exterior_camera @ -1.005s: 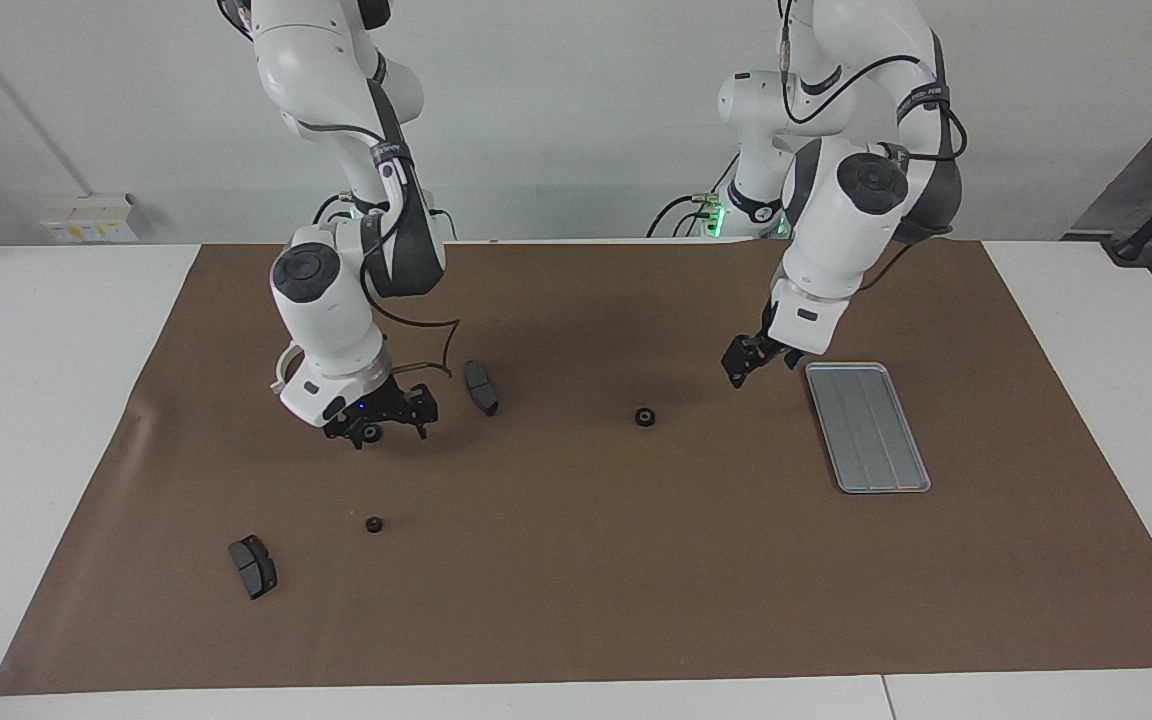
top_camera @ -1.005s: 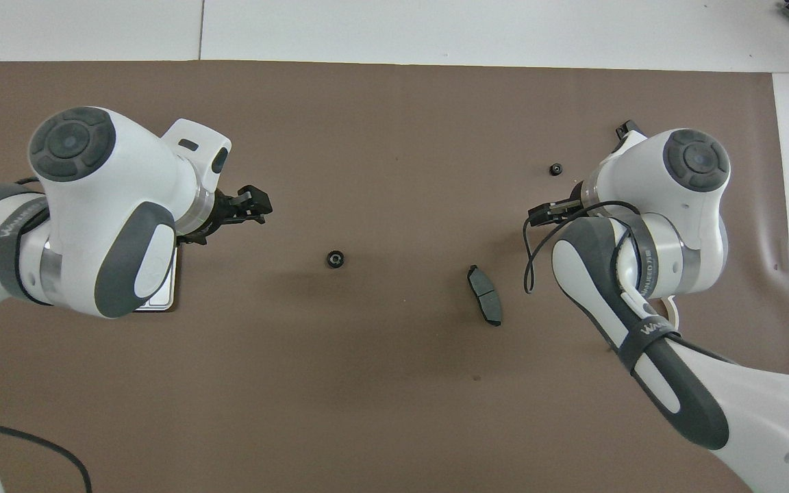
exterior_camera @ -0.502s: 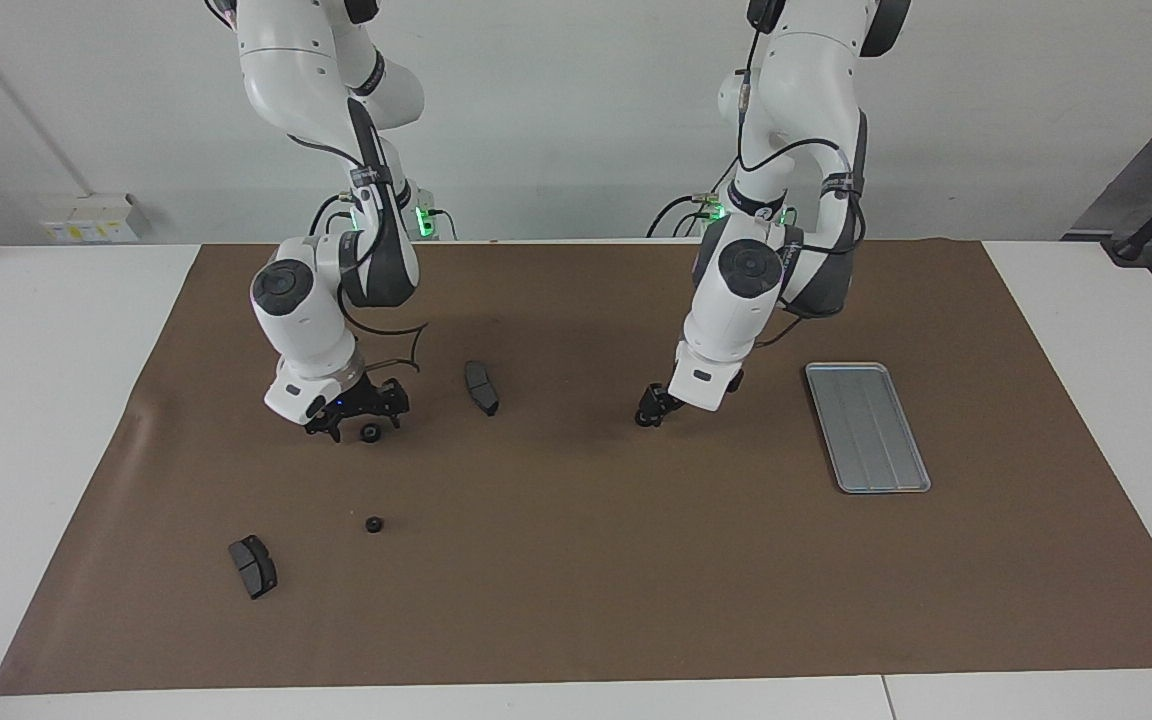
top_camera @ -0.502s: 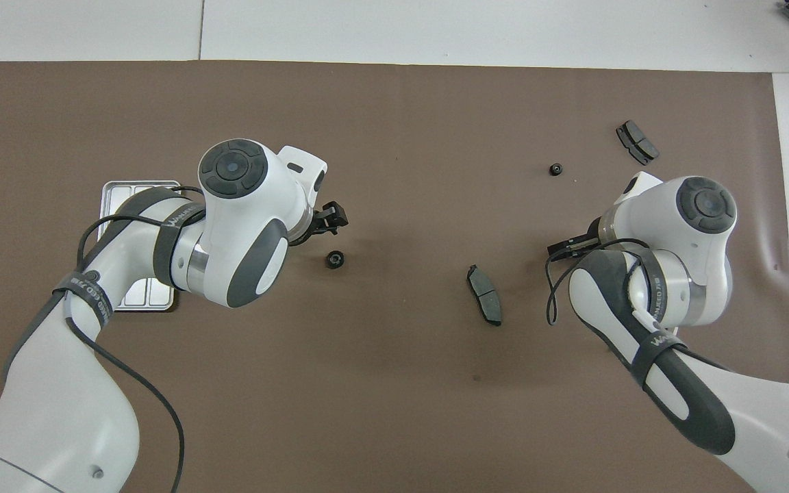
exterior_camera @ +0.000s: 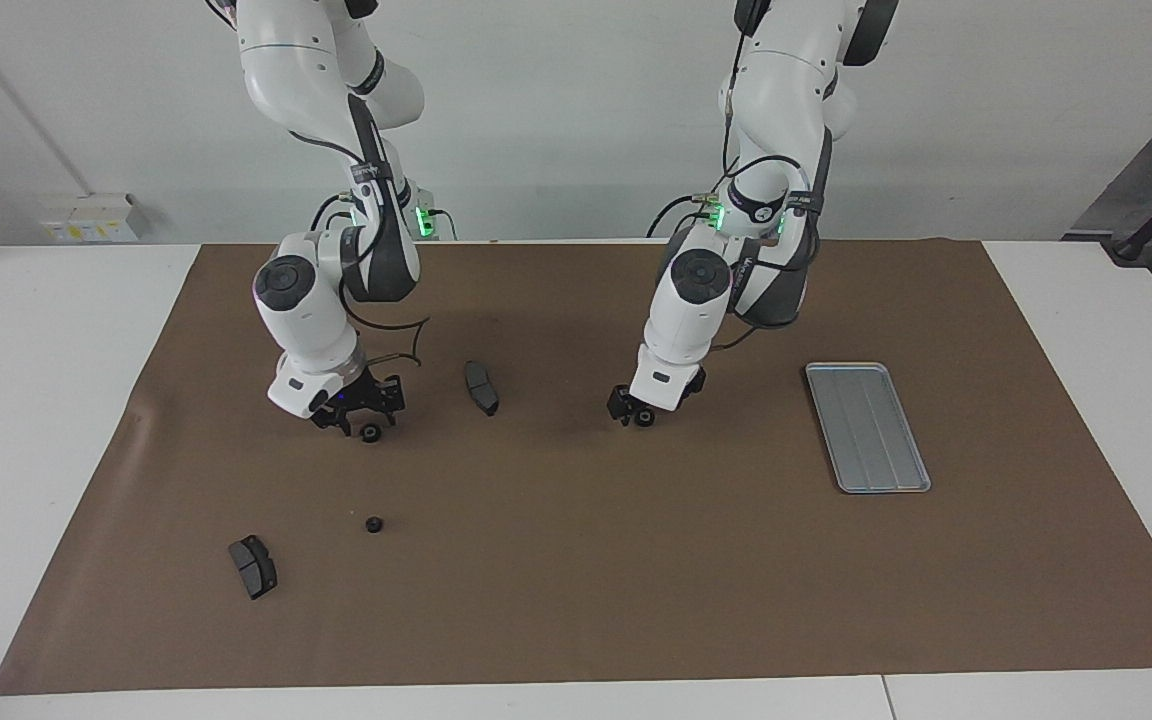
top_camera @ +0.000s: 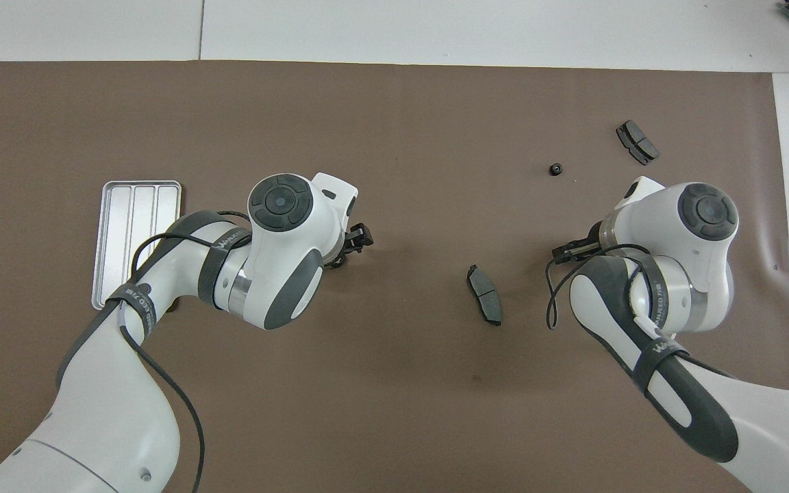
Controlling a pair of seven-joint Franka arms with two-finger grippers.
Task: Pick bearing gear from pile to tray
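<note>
Now the left gripper (exterior_camera: 630,412), jaws wide, is dropping from beside the tray (exterior_camera: 866,428) onto the mid-table gear (exterior_camera: 645,419), while the right gripper (exterior_camera: 356,424) is settling over a second gear (exterior_camera: 371,433), grip I cannot tell

White table (exterior_camera: 26,400) under a brown mat (exterior_camera: 586,580); plain white wall (exterior_camera: 556,120) at 12 o'clock, socket box (exterior_camera: 86,218) at 10.

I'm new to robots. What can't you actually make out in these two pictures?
- Overhead view: the middle gear is hidden under the left gripper and its wrist.
- Overhead view: the end gear is hidden under the right gripper and its arm.
- Overhead view: one corner of the tray is covered by the left arm.
- Facing view: whether either gripper touches its gear is too small to tell.
</note>
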